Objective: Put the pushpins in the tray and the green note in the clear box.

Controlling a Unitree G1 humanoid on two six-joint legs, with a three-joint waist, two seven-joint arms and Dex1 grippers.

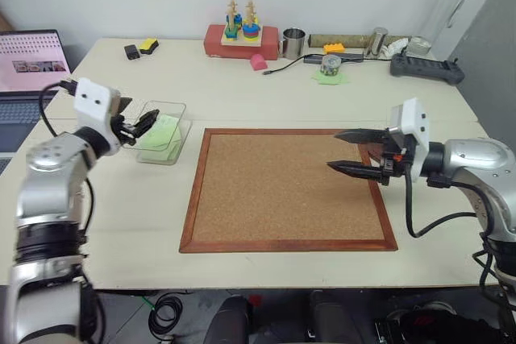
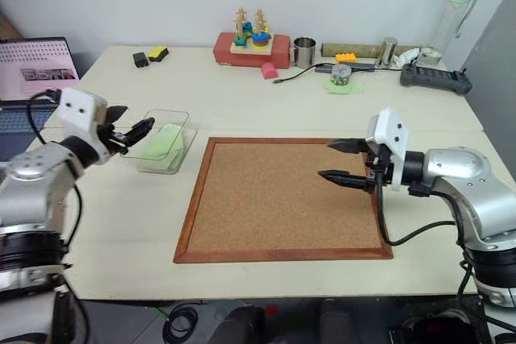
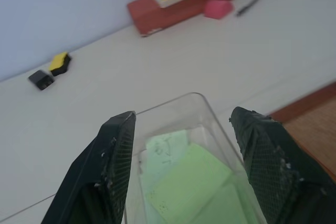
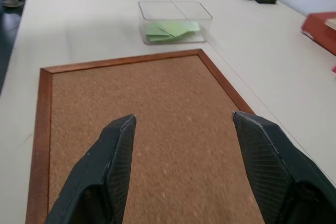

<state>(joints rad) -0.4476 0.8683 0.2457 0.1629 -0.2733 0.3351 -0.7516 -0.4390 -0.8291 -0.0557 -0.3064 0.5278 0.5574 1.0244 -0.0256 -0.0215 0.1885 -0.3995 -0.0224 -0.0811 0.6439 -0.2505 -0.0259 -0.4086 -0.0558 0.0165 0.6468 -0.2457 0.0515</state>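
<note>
The clear box (image 1: pixel 173 105) stands on the table just left of the cork board (image 1: pixel 282 191). The green note (image 1: pixel 164 131) lies flat inside it with other light green paper. My left gripper (image 1: pixel 143 125) hovers at the box's left end, open and holding nothing. In the left wrist view its fingers (image 3: pixel 113 161) straddle the box's near end above the green note (image 3: pixel 194 182). My right gripper (image 1: pixel 331 150) hangs open and empty over the cork board's right edge. The tray is hidden behind it. The pushpins are out of view.
A laptop (image 1: pixel 28 62) sits at the far left. Along the back edge are a red block with stacking toys (image 1: pixel 242 39), a metal cup (image 1: pixel 293 42), a pink piece (image 1: pixel 258 62), a wrinkled green scrap (image 1: pixel 329 77), a black controller (image 1: pixel 427 67) and a bottle (image 1: pixel 447 2).
</note>
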